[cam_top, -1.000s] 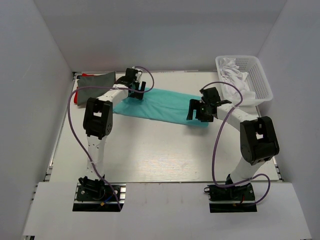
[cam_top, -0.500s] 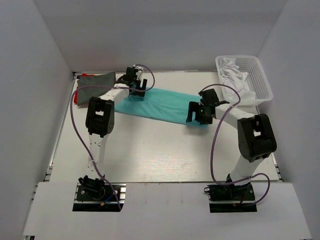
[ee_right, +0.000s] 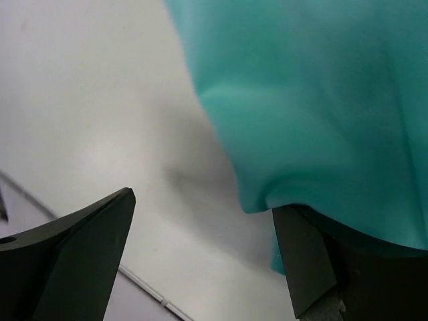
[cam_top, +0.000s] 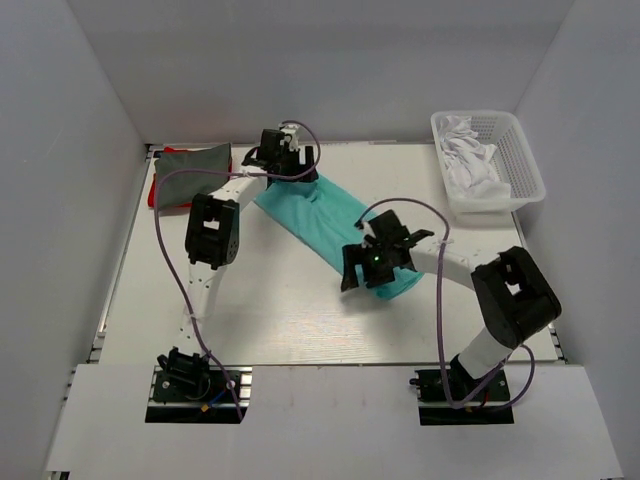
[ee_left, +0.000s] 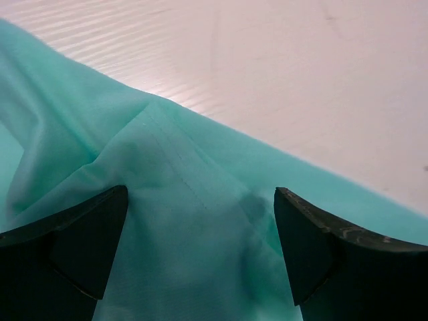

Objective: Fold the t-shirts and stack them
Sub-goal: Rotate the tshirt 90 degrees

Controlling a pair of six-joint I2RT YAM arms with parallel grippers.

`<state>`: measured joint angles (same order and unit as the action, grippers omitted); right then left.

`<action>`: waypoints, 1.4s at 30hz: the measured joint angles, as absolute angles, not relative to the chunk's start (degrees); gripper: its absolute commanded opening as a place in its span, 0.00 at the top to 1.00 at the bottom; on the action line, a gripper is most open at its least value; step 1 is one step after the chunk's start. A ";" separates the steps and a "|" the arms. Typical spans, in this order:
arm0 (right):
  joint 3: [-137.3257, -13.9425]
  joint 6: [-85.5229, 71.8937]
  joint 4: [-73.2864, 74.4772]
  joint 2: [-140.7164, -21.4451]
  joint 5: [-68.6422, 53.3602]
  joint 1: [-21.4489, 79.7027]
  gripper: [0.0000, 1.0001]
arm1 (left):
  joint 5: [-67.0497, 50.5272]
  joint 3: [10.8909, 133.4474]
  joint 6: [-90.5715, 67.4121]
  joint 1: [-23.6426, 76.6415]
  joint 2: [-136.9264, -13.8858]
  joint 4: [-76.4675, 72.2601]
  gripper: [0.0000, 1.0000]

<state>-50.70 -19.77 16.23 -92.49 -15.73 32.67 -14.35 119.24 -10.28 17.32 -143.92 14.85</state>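
Observation:
The mint-teal t-shirt lies as a long folded strip, slanting from the far left towards the near right. My left gripper is open over its far end; in the left wrist view the fingers straddle a raised fold of the teal cloth. My right gripper is open at the strip's near end; in the right wrist view the teal cloth drapes over the right finger. The dark grey t-shirt lies folded at the far left on the red t-shirt, of which only an edge shows.
A white lattice basket with crumpled white cloth stands at the far right. The white table is walled at the back and on both sides. Purple cables loop off both arms.
The right gripper has swung towards the near left and the shirt's right end went with it, so the strip now lies slanted. The left gripper has shifted slightly right at the far end.

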 measured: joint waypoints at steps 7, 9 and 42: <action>-51.59 -17.67 16.43 -94.54 -26.89 45.32 0.12 | -21.65 124.86 -15.88 19.92 -148.66 11.11 0.00; -54.43 -16.03 16.75 -98.28 -30.26 47.05 0.12 | -22.31 126.28 -17.37 20.88 -149.88 9.93 0.00; -63.46 -14.85 7.03 -88.60 -23.49 53.45 0.11 | -20.12 132.97 -29.10 22.20 -142.76 12.56 0.00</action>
<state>-63.46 -14.85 7.03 -88.60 -23.49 53.45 -20.12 132.97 -29.10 22.20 -142.76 12.56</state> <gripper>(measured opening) 0.891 0.997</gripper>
